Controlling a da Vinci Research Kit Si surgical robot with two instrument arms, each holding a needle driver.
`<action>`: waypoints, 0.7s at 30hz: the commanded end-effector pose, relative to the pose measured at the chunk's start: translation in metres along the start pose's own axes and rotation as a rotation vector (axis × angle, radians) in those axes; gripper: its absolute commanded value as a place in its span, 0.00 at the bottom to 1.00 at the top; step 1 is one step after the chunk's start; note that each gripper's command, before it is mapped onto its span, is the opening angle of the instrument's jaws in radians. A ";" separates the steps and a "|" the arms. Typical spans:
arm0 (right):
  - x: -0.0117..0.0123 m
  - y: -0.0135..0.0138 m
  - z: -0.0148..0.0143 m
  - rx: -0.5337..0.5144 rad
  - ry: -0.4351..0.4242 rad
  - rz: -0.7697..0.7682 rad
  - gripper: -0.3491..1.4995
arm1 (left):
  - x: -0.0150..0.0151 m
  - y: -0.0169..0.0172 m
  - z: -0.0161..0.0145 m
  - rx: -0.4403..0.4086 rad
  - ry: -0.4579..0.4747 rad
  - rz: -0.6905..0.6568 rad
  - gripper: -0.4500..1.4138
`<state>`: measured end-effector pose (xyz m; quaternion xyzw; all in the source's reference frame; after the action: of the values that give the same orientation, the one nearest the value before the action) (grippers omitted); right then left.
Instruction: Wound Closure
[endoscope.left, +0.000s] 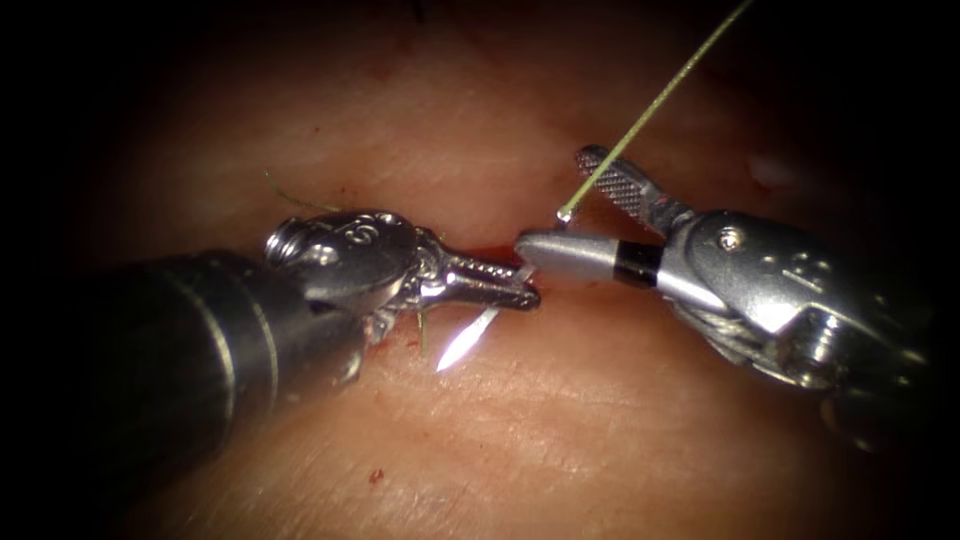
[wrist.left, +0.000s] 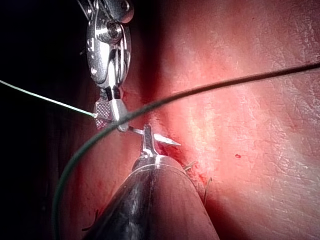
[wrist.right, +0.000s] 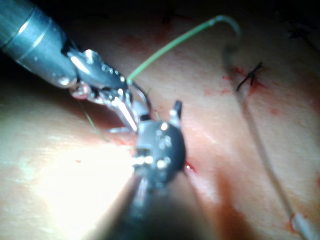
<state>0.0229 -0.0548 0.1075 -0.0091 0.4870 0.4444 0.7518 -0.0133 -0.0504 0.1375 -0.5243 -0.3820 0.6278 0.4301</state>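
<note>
Needle (endoscope.left: 470, 338) held by left tool (endoscope.left: 505, 290), right tool (endoscope.left: 560, 215) open.

Shiny metal needle (endoscope.left: 468, 340); moist, glistening tissue (endoscope.left: 600, 420); cross-hatched metal fingers (endoscope.left: 615, 185).

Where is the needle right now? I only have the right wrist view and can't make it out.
Observer: In the endoscope view the left gripper is shut on the needle, roughly mid-curve.
Operator: And my right gripper?
Observer: The right gripper is open and holds nothing. Its jaws stand on either side of the needle's tail, where the thread joins.
Operator: Is the needle in the tissue?
Observer: The left wrist view shows its point bare, clear of the tissue.
</note>
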 end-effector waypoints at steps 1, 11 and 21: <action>-0.0002 -0.0007 0.0006 -0.042 -0.004 -0.004 0.71 | 0.0002 -0.0006 0.0004 -0.002 0.003 0.001 0.00; 0.0001 -0.0027 0.0022 -0.025 -0.004 -0.030 0.69 | 0.0002 -0.0006 0.0005 0.005 0.008 0.000 0.00; -0.0001 -0.0024 0.0019 -0.037 -0.004 -0.038 0.02 | 0.0002 -0.0005 0.0005 0.007 0.010 0.000 0.00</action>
<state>0.0252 -0.0556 0.1071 -0.0290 0.4773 0.4380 0.7612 -0.0134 -0.0504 0.1373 -0.5255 -0.3779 0.6259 0.4349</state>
